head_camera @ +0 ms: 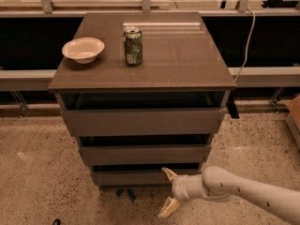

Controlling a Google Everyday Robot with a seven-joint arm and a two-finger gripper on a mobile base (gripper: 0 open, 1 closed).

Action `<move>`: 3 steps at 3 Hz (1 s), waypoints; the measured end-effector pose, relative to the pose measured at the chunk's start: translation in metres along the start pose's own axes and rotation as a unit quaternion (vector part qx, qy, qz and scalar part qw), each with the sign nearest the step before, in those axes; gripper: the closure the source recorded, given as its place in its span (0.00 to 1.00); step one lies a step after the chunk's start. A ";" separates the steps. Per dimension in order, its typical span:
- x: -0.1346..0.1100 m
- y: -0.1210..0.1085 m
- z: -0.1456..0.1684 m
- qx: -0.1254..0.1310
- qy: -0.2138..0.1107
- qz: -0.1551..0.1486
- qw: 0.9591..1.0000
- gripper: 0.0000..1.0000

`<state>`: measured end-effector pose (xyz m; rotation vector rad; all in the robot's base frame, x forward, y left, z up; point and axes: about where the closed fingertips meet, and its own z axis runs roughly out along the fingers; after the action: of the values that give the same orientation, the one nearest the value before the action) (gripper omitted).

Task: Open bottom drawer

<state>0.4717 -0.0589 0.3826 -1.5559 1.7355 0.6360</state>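
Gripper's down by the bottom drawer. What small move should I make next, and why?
Probably nudge the gripper slightly down, so its upper finger hooks over the top edge of the bottom drawer. The fingers are spread open in front of that drawer's right part. Its front is flat with no handle, so the top edge looks like the only purchase.

- The gripper (163,192) sits low in the view, near 6 o'clock. Its two jaws are pale cream-tan, taper to blunt tips, and stand spread well apart.
- Behind the jaws is a short white wrist collar (185,187) marked by ring-like seams.
- A rounded, bulbous joint (218,182) in light grey follows the collar.
- The arm (262,198) is a smooth off-white tube with a few small dark dots along its side. It leaves the view toward 4 o'clock.
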 end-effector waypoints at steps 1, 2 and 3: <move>0.033 0.008 0.008 0.001 0.045 0.007 0.999 0.00; 0.069 0.013 0.021 0.003 0.090 0.013 0.996 0.00; 0.097 0.004 0.035 0.019 0.133 0.009 0.991 0.00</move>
<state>0.4713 -0.0937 0.2852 -1.6592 1.9472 0.4152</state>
